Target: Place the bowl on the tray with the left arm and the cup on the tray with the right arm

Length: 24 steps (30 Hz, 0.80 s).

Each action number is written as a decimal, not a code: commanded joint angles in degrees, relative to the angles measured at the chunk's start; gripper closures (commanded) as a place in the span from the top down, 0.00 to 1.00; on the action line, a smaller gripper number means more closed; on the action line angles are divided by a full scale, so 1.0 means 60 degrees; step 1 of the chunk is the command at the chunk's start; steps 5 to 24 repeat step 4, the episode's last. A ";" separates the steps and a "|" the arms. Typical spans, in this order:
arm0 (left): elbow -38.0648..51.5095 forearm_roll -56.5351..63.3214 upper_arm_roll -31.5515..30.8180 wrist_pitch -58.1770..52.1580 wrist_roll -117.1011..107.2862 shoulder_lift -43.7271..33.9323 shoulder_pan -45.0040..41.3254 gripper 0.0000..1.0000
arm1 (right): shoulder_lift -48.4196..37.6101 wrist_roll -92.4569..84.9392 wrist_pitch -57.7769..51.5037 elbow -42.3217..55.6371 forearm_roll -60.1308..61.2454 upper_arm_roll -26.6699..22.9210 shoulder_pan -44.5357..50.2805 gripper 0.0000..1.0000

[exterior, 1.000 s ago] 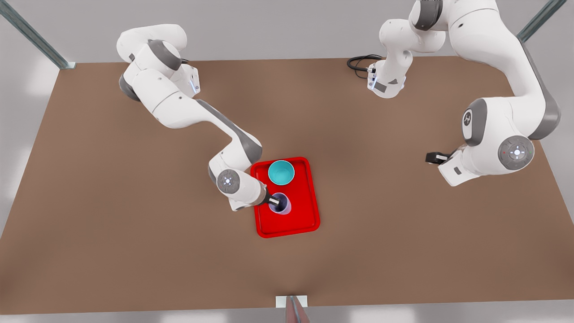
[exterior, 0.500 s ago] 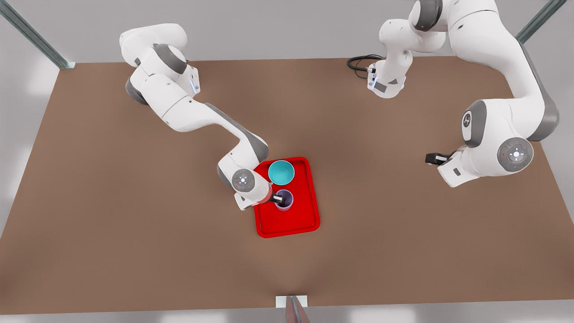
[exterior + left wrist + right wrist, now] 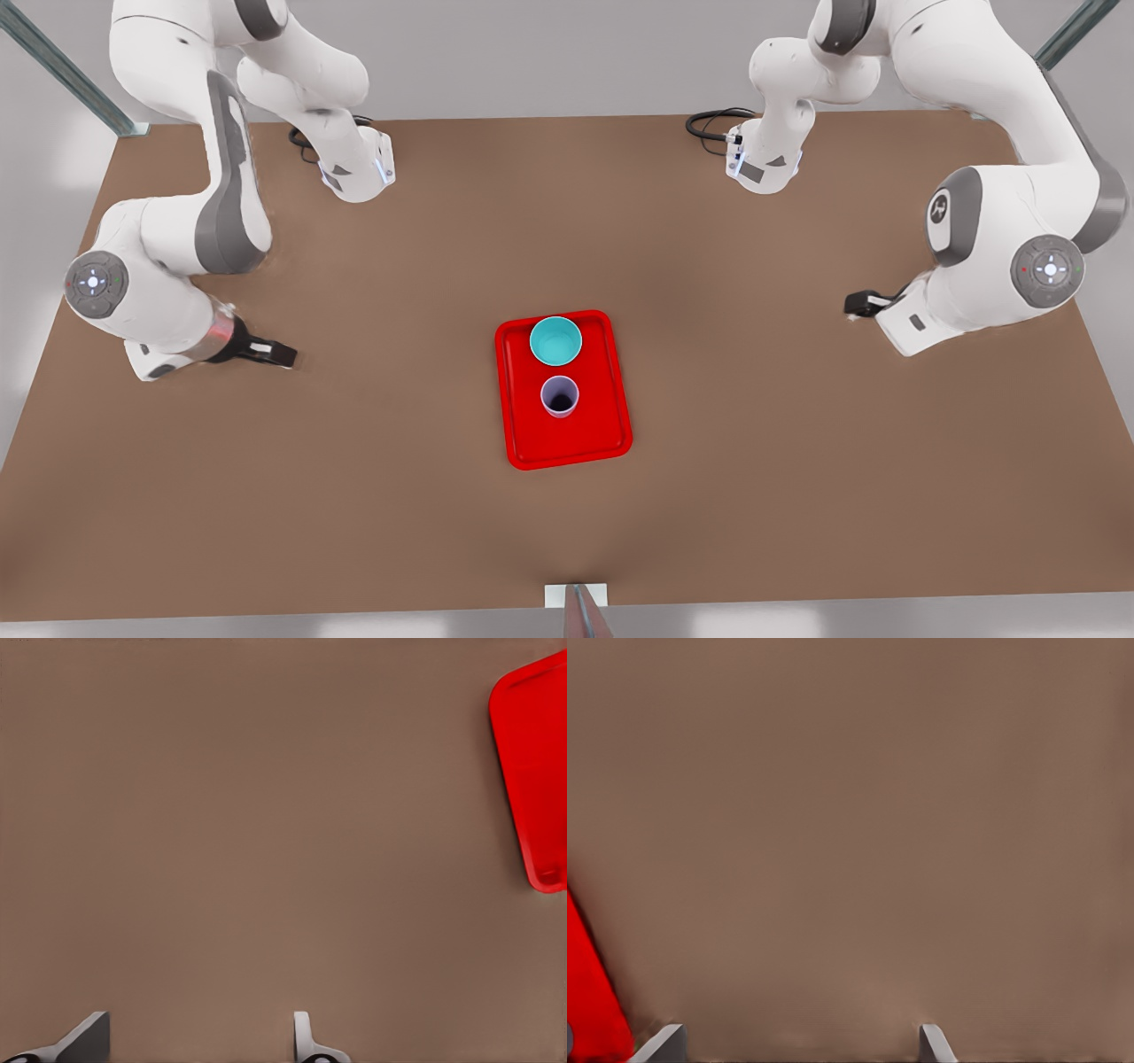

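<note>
Now both spread wide, the left gripper has retreated to nine o'clock of the tray, the right gripper waits at three, and the cup stands beside the bowl: seemingly done.

I get even, soft light from overhead on the table, no glare. Faint blurry shadows sit under both arms; the edge at six o'clock looks slightly bowed.
</note>
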 commanded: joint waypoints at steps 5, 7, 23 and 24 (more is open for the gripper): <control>-0.0366 -0.0236 -0.0015 0.0098 0.0000 -0.0214 -0.0009 1.00 | 0.0604 -0.1816 -0.0985 0.1227 0.0119 -0.0511 0.0158 1.00; -0.0366 -0.0236 -0.0015 0.0098 0.0000 -0.0214 -0.0009 1.00 | 0.0604 -0.1816 -0.0985 0.1227 0.0119 -0.0511 0.0158 1.00; -0.0366 -0.0236 -0.0015 0.0098 0.0000 -0.0214 -0.0009 1.00 | 0.0604 -0.1816 -0.0985 0.1227 0.0119 -0.0511 0.0158 1.00; -0.0366 -0.0236 -0.0015 0.0098 0.0000 -0.0214 -0.0009 1.00 | 0.0604 -0.1816 -0.0985 0.1227 0.0119 -0.0511 0.0158 1.00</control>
